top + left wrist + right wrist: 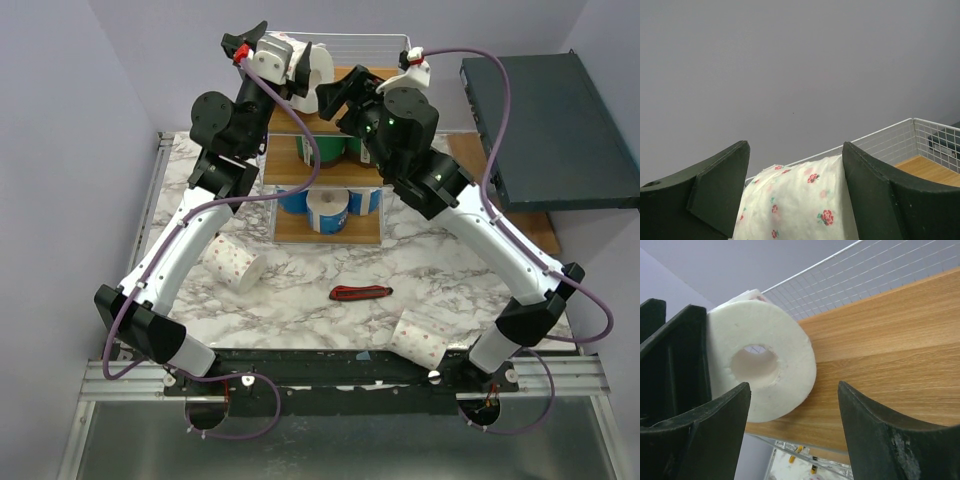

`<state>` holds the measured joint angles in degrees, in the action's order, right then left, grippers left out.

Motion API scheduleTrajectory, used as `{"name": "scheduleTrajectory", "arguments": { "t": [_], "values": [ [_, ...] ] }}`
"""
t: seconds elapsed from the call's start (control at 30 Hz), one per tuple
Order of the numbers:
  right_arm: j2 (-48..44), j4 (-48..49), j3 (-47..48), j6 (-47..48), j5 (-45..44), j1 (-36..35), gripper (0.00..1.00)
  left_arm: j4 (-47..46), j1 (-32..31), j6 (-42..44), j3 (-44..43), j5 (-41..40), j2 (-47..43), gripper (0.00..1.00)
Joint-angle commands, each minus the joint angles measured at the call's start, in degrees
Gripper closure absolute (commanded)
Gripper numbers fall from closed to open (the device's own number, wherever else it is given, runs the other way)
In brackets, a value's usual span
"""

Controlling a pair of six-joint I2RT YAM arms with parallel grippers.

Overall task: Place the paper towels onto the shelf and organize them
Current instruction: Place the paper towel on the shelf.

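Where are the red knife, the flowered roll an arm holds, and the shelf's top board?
red knife (pixel 361 293): top view, middle of its body.
flowered roll (pixel 795 202): left wrist view, its printed side.
top board (pixel 880 355): right wrist view, bare wood surface.

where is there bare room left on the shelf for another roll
Most room: top tier, bare wood beside the dotted roll held by the left gripper, along the wire wall. Middle tier has a bare strip left of the green rolls. Bottom tier is crowded: blue rolls flank a white roll.
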<state>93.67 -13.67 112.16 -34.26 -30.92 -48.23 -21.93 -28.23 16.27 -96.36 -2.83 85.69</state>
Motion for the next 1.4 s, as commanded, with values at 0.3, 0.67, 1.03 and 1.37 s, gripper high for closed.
{"name": "scheduleTrajectory", "arguments": {
  "t": [0.3, 0.67, 1.03, 1.37],
  "values": [
    [2.44, 3.16, 0.19, 0.39, 12.59, 7.38, 0.25, -0.57, 0.55, -0.67, 1.87, 0.20, -1.45, 0.22],
    [1.75, 8.58, -4.42, 3.30, 19.61, 8.86, 0.20, -1.09, 0.63, -0.41, 2.84, 0.46, -1.86, 0.22],
    [5.20, 8.43, -2.16, 5.81, 21.73, 10.09, 0.19, -1.35, 0.65, -0.28, 3.85, 0.46, -2.28, 0.22],
    [7.99, 8.90, 0.10, 8.79, 24.32, 10.52, 0.29, -1.36, 0.63, -0.27, 4.05, 0.72, -2.50, 0.22]
  ]
}}
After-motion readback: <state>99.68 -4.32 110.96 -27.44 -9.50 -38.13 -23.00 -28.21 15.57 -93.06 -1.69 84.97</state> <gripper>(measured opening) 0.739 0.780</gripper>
